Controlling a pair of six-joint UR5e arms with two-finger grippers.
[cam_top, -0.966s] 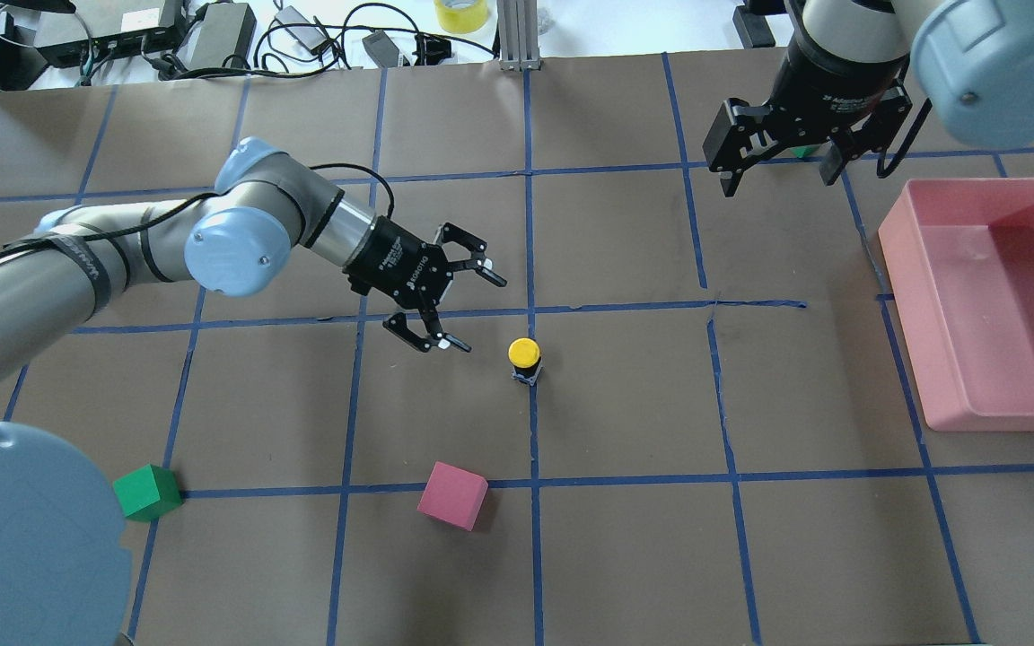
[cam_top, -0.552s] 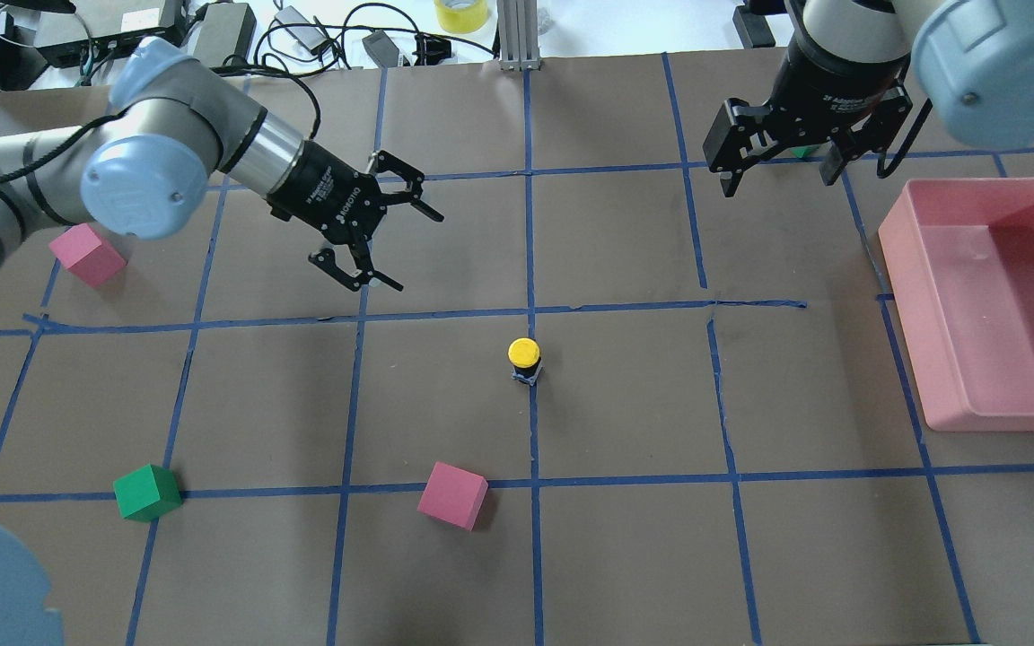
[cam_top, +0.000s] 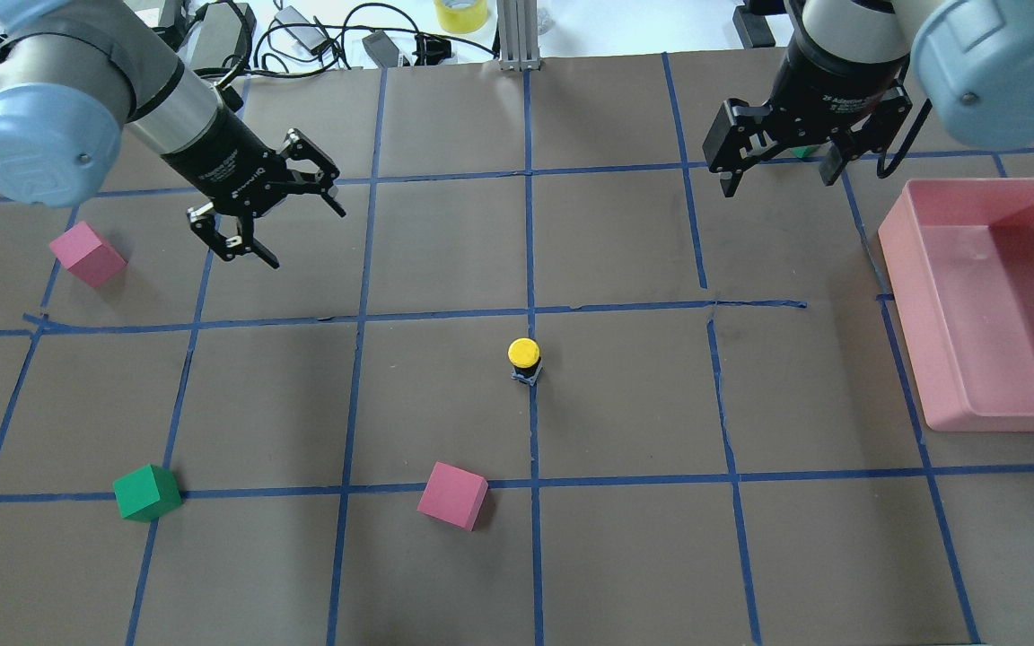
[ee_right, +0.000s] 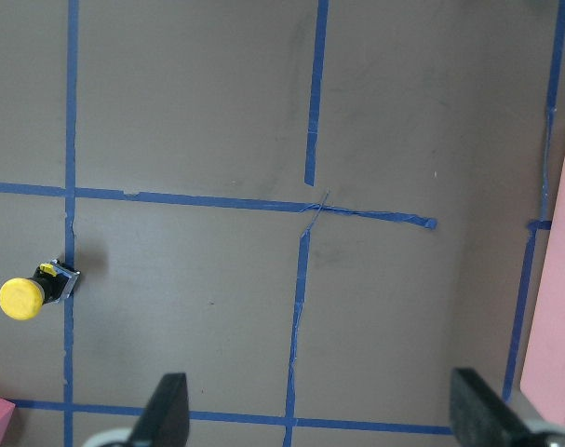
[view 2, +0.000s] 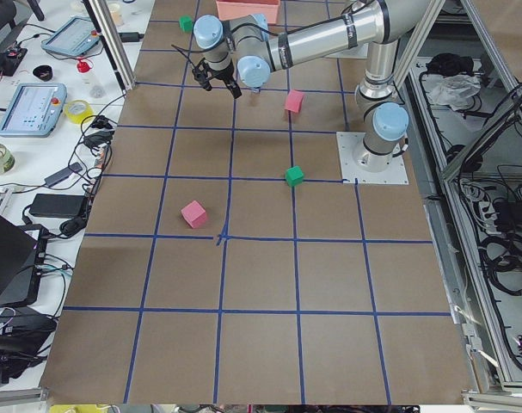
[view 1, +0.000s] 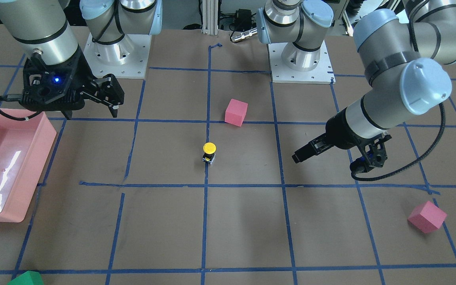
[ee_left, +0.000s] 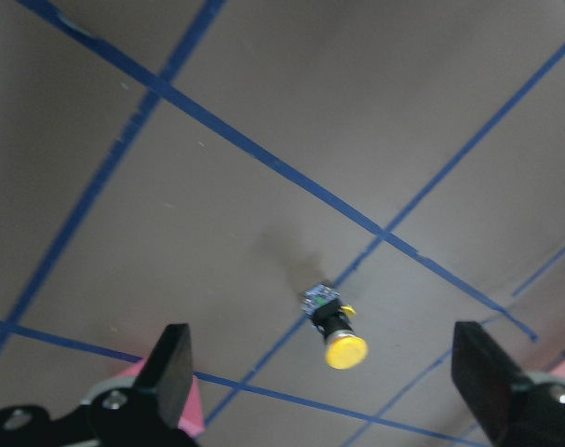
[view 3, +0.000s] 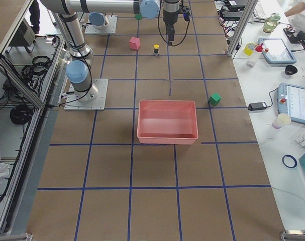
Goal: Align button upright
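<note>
The button (cam_top: 524, 357) stands upright on a blue tape line near the table's middle, yellow cap on top, black body and pale base below. It also shows in the front view (view 1: 209, 152), the left wrist view (ee_left: 334, 331) and the right wrist view (ee_right: 29, 294). My left gripper (cam_top: 305, 239) is open and empty, well back and left of the button; it shows edge-on in the front view (view 1: 297, 157). My right gripper (cam_top: 779, 183) is open and empty, hanging over the back right of the table (view 1: 90, 114).
A pink tray (cam_top: 910, 296) lies at the right edge. A pink cube (cam_top: 452, 495) and a green cube (cam_top: 147, 492) sit near the front. Another pink cube (cam_top: 86, 254) lies left of my left gripper. A green cube (cam_top: 804, 151) peeks out behind my right gripper.
My left arm has pulled away from the button, up and to the left, uncovering the far-left pink cube. Its gripper stays open. The button and the right arm have not moved.
</note>
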